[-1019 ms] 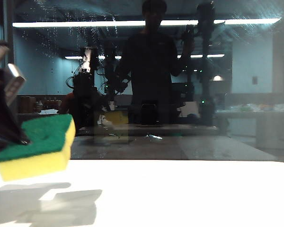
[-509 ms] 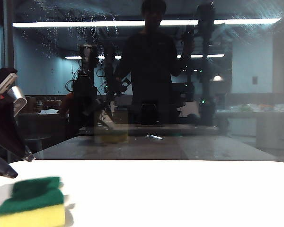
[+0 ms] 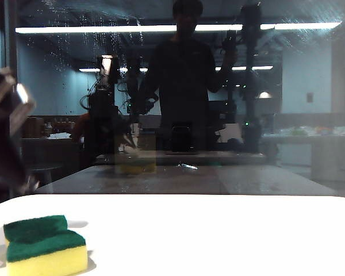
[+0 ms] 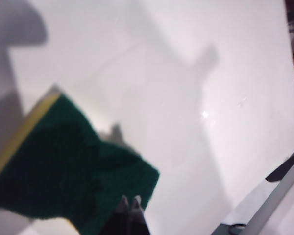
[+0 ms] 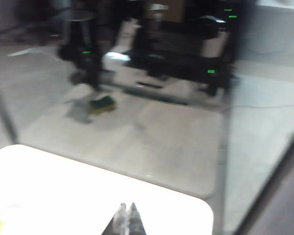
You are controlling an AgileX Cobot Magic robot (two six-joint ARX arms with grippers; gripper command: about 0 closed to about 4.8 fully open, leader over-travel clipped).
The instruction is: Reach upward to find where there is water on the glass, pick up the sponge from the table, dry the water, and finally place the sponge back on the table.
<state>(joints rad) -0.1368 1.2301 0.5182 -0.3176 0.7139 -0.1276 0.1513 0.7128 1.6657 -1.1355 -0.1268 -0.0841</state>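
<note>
1. Dark glass (image 3: 310, 86) rises behind the counter, with water (image 3: 63, 43) droplets and thin drip streaks at about 11 o'clock in the exterior view.
2. White counter (image 3: 218, 236) spreads across the foreground.
3. Left pincer (image 4: 129, 205) hangs just above the sponge, tips pressed together, holding nothing.
4. Right pincer (image 5: 126, 211) hovers over the counter's corner, tips together, empty.
5. Yellow-and-green sponge (image 3: 43, 246) lies on the counter at 8 o'clock, green side up.

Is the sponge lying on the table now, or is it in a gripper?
On the table. The sponge lies flat, green side up; the left gripper is shut and empty above it.
</note>
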